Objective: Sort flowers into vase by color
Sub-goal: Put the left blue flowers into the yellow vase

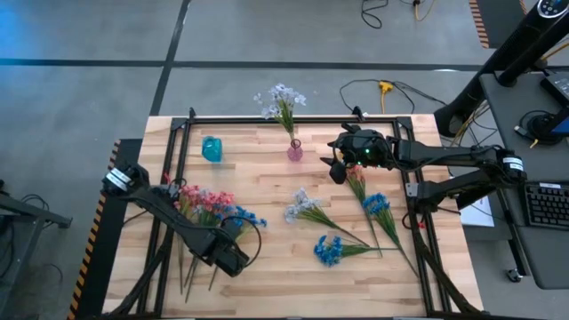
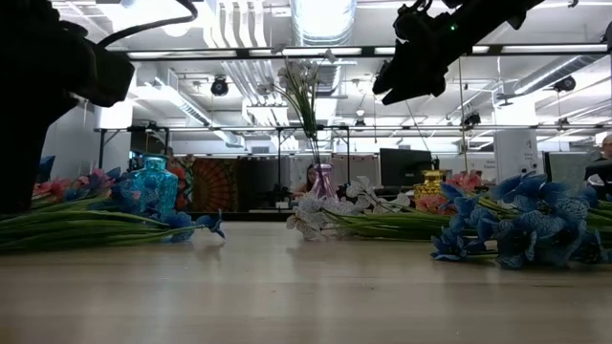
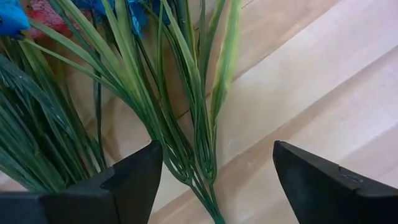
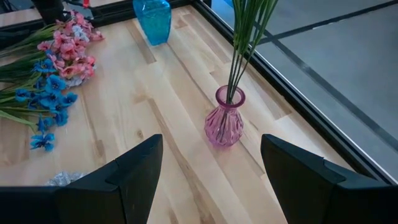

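Three vases stand near the table's (image 1: pixel 267 276) far edge; we note a pink vase (image 1: pixel 294 150) already holding a spray of pale lavender-white flowers (image 1: pixel 281 99), a blue vase (image 1: pixel 212 148) standing well apart from it toward the left side, and a gold vase mostly hidden under the right gripper. We see the right gripper (image 1: pixel 336 164) raised above the table just beside the pink vase, its fingers (image 4: pixel 134 168) spread wide with nothing between them; its wrist view looks down on the pink vase and the green stems rising from it. We find the left gripper (image 3: pixel 214 180) low over the near left part of the table, its fingers wide apart and holding nothing; green stems (image 3: pixel 186 112) lie on the wood between and beyond its fingers. We see a mixed pile of pink flowers (image 1: pixel 197 200) and blue flowers (image 1: pixel 244 216) lying at the left arm's side. On the right half of the table we count further loose sprays: a pale spray (image 1: pixel 305 207) near the middle; a blue spray (image 1: pixel 329 250) close to the near edge; a second blue spray (image 1: pixel 376 205) beside the right arm; a pink spray (image 1: pixel 356 180) just under the right gripper.
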